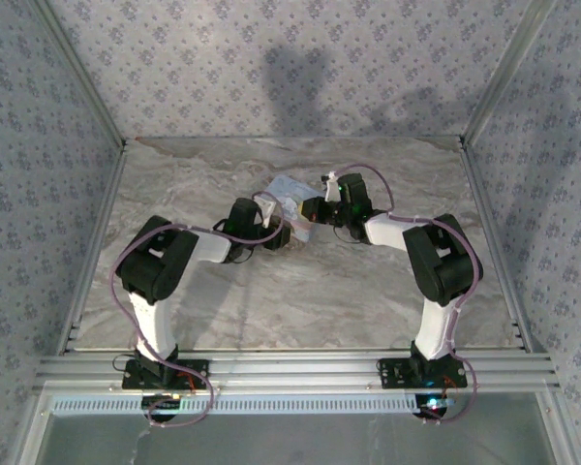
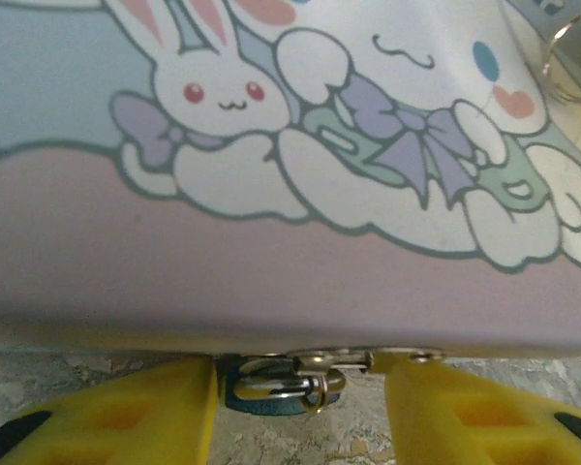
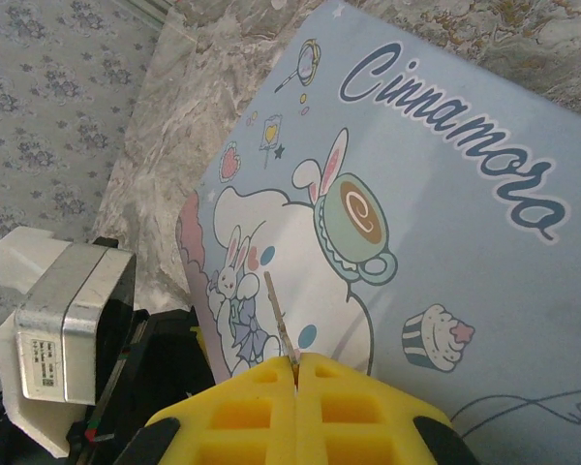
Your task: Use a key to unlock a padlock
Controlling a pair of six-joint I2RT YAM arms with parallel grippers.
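My left gripper (image 2: 300, 376) stands released, yellow fingers (image 2: 126, 417) flanking the padlock (image 2: 271, 386), which lies crosswise against the tin's (image 2: 271, 271) front edge. My right gripper (image 3: 297, 363), above the lid, is clenched on a thin sliver, probably the key (image 3: 279, 315).

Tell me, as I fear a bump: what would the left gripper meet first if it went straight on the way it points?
Most likely the padlock, seen between the open jaws of the left gripper, with the tin close behind it; how much gap separates those two is unclear.
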